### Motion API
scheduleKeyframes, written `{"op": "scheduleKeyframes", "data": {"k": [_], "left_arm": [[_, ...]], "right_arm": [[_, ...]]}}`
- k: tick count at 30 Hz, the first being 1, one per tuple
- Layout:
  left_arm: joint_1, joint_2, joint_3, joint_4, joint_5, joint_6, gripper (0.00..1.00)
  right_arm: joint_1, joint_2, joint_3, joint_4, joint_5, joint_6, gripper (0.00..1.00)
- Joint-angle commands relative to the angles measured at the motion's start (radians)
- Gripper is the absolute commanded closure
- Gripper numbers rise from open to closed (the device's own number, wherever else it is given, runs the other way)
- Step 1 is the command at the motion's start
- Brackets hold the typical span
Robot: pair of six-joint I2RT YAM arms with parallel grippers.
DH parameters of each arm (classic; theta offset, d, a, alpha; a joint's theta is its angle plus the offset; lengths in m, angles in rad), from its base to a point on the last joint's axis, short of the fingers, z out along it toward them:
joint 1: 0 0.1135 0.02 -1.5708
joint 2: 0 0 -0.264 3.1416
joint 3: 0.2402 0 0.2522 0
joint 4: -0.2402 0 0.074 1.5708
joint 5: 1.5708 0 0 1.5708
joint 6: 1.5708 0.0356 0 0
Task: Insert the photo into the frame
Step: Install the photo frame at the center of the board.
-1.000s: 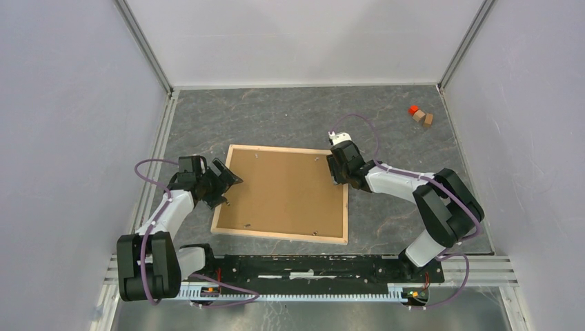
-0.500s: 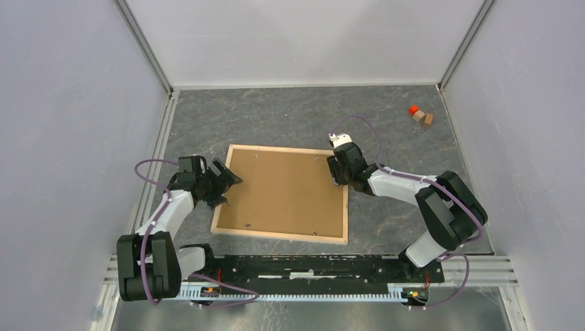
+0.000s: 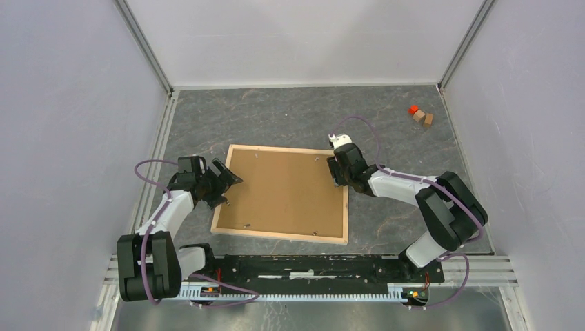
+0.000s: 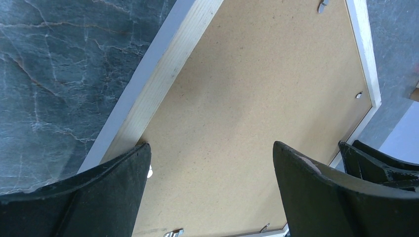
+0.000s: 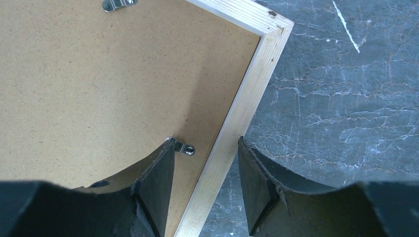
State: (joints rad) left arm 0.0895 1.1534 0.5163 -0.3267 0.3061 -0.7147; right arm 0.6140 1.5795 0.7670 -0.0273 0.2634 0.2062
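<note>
Found frame (image 3: 279,236) back-up on table (image 3: 290,117), backing board (image 3: 286,193) seated inside. Cannot see photo. Noted left claw (image 4: 210,148) spread wide over frame's left rail, holding nothing. Noted right claw (image 5: 206,143) half open astride frame's right rail, beside turn clip (image 5: 185,148), gripping nothing. Could lift rail on closing and unseat board, or snag clip.

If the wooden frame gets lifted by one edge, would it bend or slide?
Probably stays stiff: the frame has solid wood rails around a flat board. Likely light, being thin. It may slide on the smooth table.
</note>
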Motion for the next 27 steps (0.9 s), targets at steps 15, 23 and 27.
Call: {"op": "scheduleKeyframes", "data": {"k": [15,23,27], "left_arm": [[0.006,0.009,-0.029,-0.004,-0.011,-0.031,0.0],[0.006,0.003,-0.03,-0.001,-0.007,-0.034,0.0],[0.007,0.003,-0.03,0.001,-0.003,-0.037,0.0]], "right_arm": [[0.003,0.067,-0.036,-0.064,0.074,0.211,0.75],[0.023,0.074,-0.016,-0.139,0.008,0.365,1.0],[0.044,0.144,0.054,-0.279,0.04,0.501,1.0]]}}
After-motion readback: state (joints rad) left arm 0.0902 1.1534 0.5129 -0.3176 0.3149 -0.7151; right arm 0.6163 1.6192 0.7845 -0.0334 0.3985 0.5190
